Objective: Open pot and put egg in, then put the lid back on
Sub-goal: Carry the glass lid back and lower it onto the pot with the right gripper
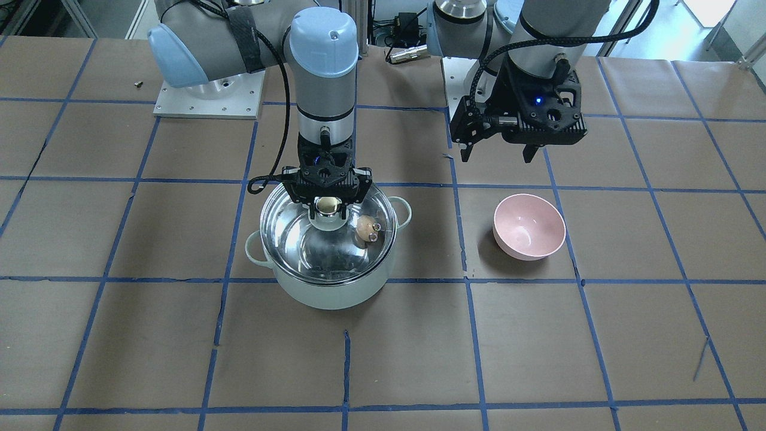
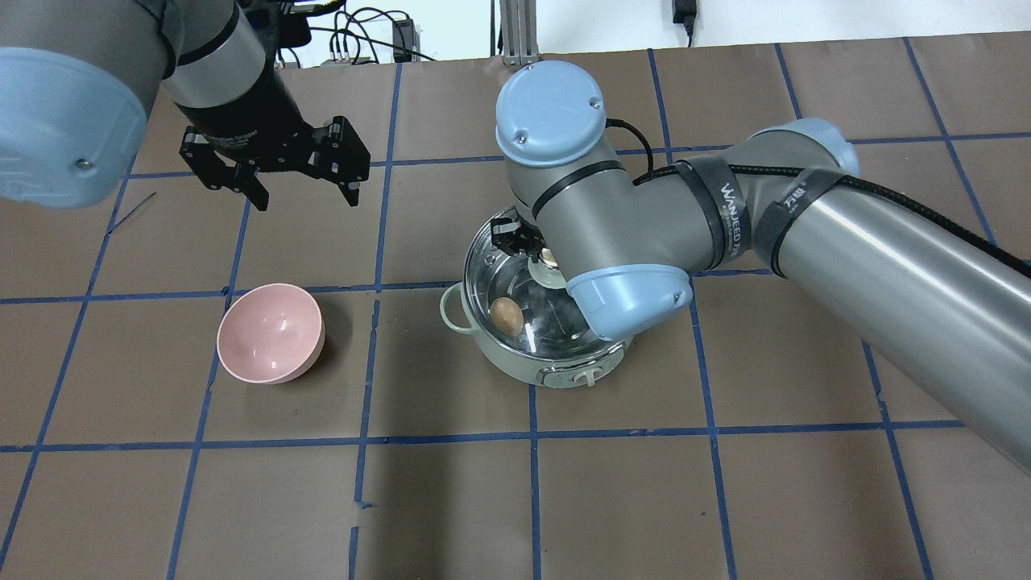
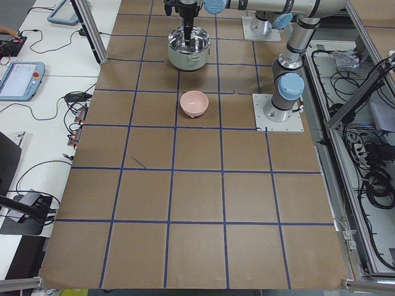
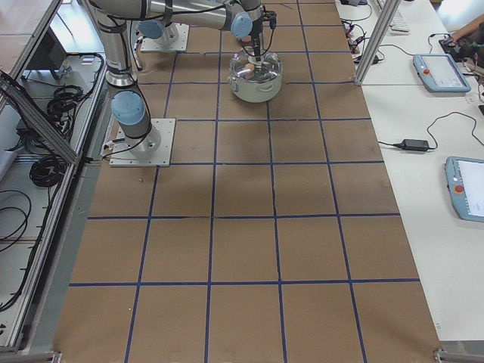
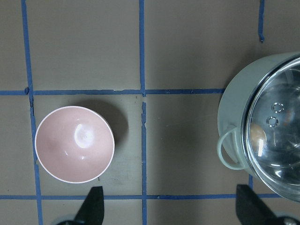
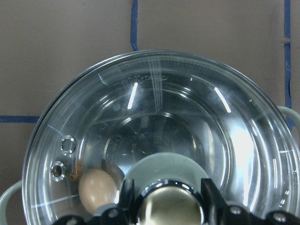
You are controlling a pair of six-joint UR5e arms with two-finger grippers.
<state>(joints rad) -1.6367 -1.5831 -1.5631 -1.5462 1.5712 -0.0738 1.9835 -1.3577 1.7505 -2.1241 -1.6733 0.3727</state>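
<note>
The mint-green pot [image 1: 332,293] stands mid-table with the brown egg [image 1: 364,226] inside it. The glass lid [image 1: 299,239] covers the pot's mouth, level with the rim; I cannot tell whether it fully rests there. My right gripper [image 1: 327,206] points straight down, its fingers half open around the lid's gold-topped knob [image 6: 171,206]. The egg shows through the glass in the right wrist view [image 6: 97,188]. My left gripper [image 1: 498,157] hangs open and empty above the table, behind the pink bowl.
A pink bowl [image 1: 529,226] sits empty on the robot's left of the pot, about one grid square away; it also shows in the left wrist view [image 5: 75,144]. The arm bases stand at the table's robot side.
</note>
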